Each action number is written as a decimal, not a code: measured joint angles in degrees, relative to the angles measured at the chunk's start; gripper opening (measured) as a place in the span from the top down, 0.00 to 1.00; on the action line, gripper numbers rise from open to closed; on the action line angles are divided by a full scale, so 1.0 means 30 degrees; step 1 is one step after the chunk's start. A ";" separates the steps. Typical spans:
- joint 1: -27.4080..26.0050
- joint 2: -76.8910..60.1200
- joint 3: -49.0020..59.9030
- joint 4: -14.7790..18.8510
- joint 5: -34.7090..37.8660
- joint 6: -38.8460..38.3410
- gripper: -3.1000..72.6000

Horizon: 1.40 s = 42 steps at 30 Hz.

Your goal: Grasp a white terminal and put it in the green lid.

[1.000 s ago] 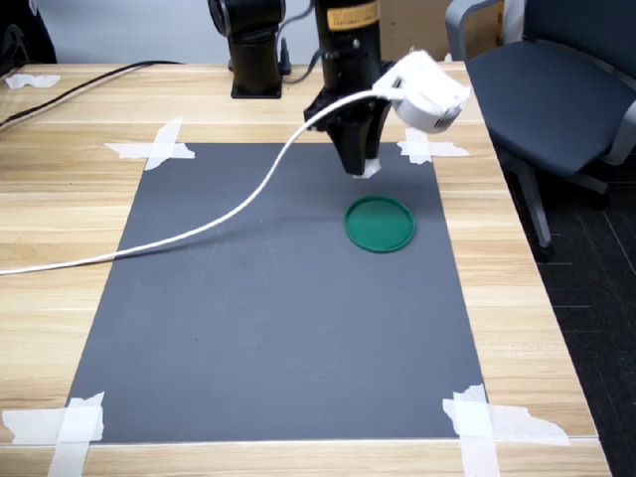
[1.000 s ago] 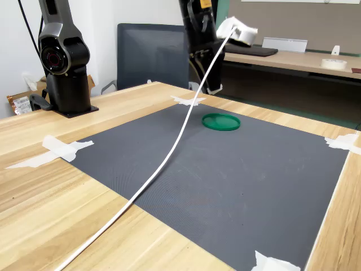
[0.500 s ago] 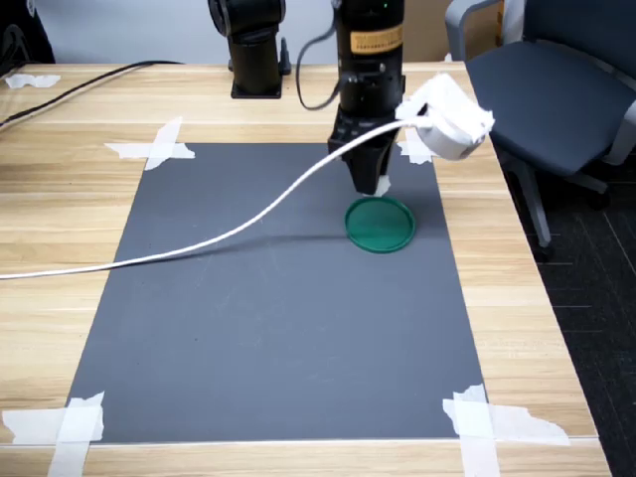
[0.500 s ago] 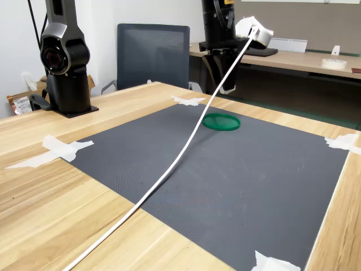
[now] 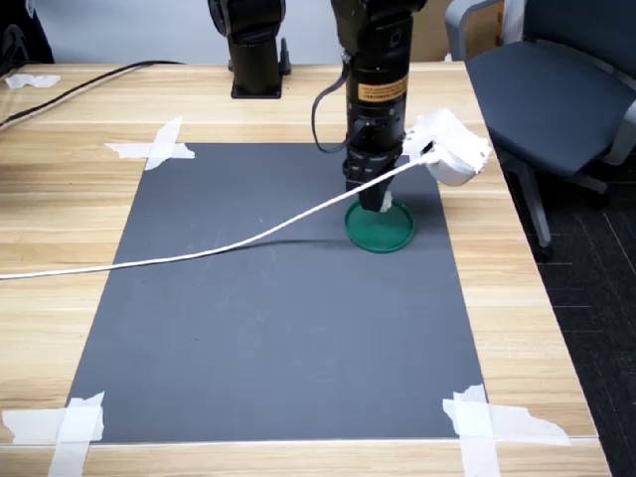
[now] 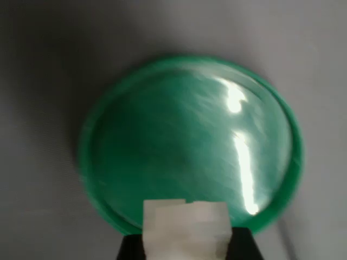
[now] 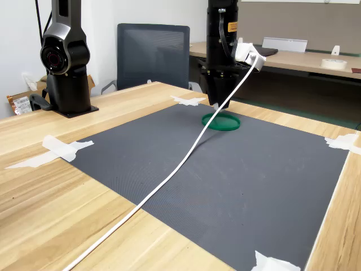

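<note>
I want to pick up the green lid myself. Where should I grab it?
Pinch the green lid by its low raised rim, coming down from above at the edge nearest you. It lies flat on the mat, so there's no side to get fingers under.

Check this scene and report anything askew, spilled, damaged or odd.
Nothing stands out. The green lid lies flat on the dark mat, and the claw hangs over it, shut on the white terminal. The white cable trails loosely across the mat; nothing is spilled.

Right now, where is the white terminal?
The white terminal is held in the gripper, over the near rim of the green lid in the wrist view, not yet released.
</note>
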 joint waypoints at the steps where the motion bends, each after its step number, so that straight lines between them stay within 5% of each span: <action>1: 0.0000 0.0041 -0.0022 0.0249 0.0091 -0.0234 0.63; 19: 0.0000 0.0536 -0.0022 0.0174 0.0076 -0.0513 0.62; 30: 0.0000 0.0536 -0.0022 0.0174 -0.0215 -0.0202 0.36; 42: 0.0000 -0.1719 0.0076 0.0119 -0.2938 0.1230 0.41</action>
